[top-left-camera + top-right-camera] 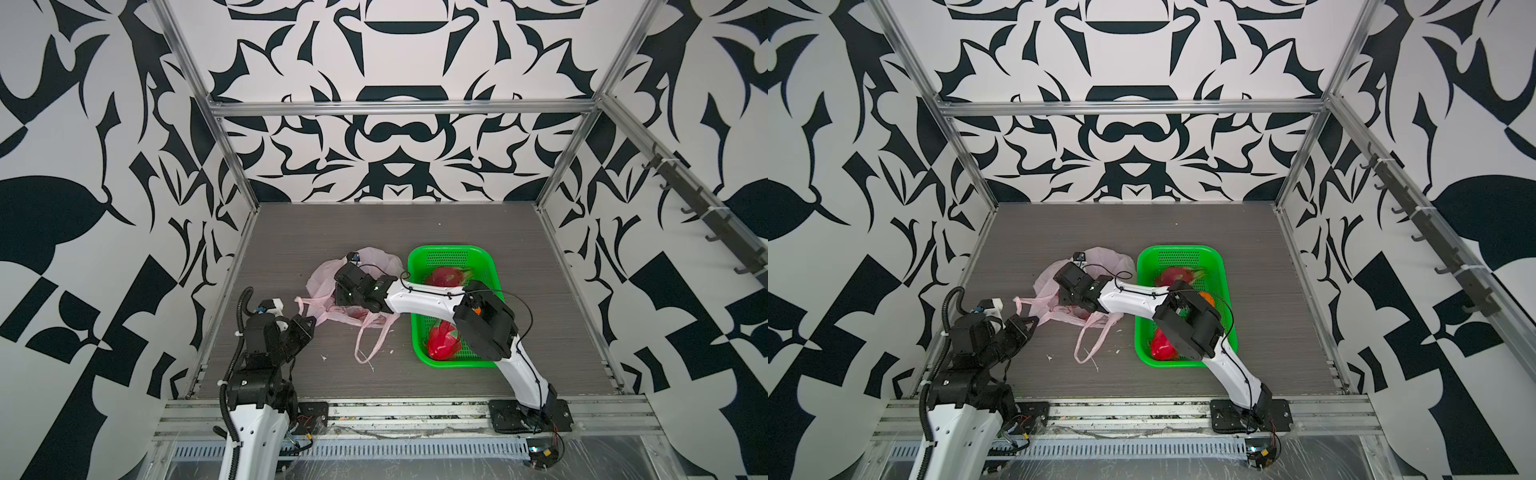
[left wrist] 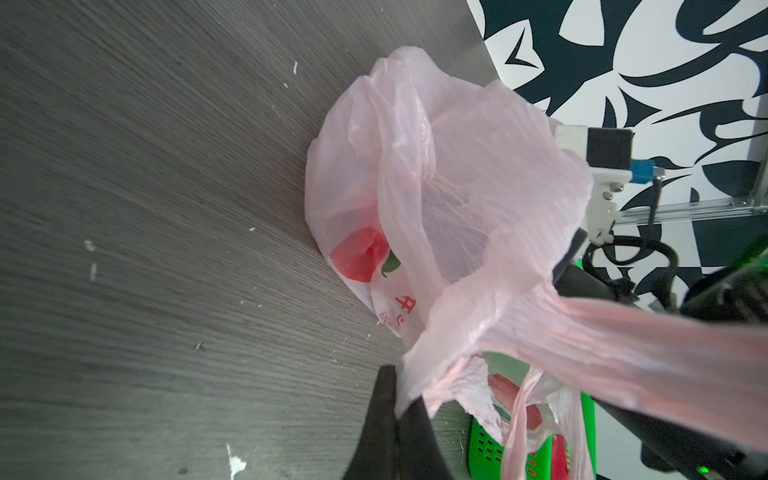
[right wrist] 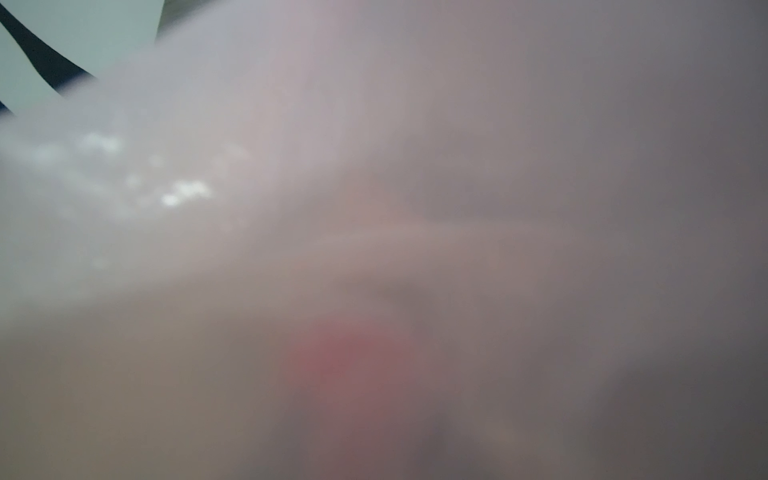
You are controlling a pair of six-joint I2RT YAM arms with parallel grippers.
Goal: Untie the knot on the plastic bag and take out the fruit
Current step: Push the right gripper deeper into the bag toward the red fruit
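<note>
The left tool (image 1: 308,322) is seen at the left in both top views, its jaws pressed together and clamped on a fold of the plastic bag (image 1: 376,259); in the left wrist view the pink film (image 2: 478,174) is drawn taut from that pinch. The bag lies crumpled on the grey worktop (image 1: 415,226), left of centre and just beside the basket, with one loop handle (image 1: 300,300) next to the left tool and the other loop handle (image 1: 370,340) draped loose on the worktop. The right tool (image 1: 344,296) is buried in the bag's mouth, and its jaws are partly apart, the right wrist view being a pink blur. To the right, a green basket (image 1: 449,248) holds two dragon fruits (image 1: 446,276) (image 1: 441,344), and an orange (image 1: 1207,297) is partly hidden behind the right arm.
</note>
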